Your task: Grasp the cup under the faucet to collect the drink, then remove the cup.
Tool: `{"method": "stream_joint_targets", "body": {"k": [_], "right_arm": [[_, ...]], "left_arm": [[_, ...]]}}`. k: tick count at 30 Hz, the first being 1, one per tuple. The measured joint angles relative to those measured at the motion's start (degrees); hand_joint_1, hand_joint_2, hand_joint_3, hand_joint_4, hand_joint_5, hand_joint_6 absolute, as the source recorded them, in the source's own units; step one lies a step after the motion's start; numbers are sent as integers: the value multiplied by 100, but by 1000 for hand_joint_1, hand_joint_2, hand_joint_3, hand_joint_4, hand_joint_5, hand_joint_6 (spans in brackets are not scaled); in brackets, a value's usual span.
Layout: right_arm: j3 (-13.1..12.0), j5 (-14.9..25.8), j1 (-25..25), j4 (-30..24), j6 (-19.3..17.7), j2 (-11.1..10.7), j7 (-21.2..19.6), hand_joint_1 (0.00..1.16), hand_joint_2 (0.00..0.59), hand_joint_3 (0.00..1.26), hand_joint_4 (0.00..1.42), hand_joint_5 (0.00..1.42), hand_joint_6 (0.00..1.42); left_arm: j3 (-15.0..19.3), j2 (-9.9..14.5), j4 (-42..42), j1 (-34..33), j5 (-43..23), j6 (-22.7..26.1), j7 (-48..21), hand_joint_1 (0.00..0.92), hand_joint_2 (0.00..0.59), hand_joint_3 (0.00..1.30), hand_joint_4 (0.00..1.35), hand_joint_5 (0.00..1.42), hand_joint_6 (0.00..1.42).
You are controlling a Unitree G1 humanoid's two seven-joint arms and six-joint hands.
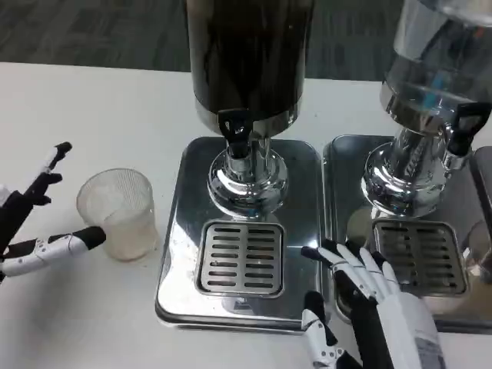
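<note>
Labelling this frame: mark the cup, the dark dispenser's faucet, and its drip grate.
cup (123, 211): head view, front wall.
faucet (236, 129): head view, black tap handle.
drip grate (241, 257): head view, slotted middle.

Counter (77, 323): plain white.
Cup (119, 214): clear, frosted look, faint vertical ribbing; pale whitish base.
Left dispenser tank (247, 54): dark brown-black contents, chrome band below.
Faucet (235, 127): black lever on mirror-bright chrome stem.
Drip tray (177, 254): polished silver; centre grille in rows of dark slots.
Right dispenser tank (442, 54): clear, with blue-tinted glints.
Left hand (34, 223): fingers (65, 246) white with black tips.
Right hand (369, 300): white back, fingers white and black.
Floor (92, 31): dark grey, streaked pattern.
</note>
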Motion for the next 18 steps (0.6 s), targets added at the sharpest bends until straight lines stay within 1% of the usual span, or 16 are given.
{"method": "stream_joint_targets", "body": {"k": [7, 13, 18], "right_arm": [[41, 10, -79, 96, 0, 2, -25, 244, 502, 292, 164, 81, 28], [52, 49, -81, 104, -1, 3, -50, 244, 502, 296, 164, 85, 31], [57, 68, -79, 105, -1, 5, -80, 244, 502, 301, 166, 86, 32]], "left_arm": [[-279, 47, 170, -134, 199, 54, 214, 175, 9, 0, 0, 147, 323], [-525, 46, 317, -264, 444, 84, 669, 177, 9, 0, 0, 157, 343], [-697, 34, 453, -342, 606, 131, 839, 190, 12, 0, 0, 164, 364]]}}
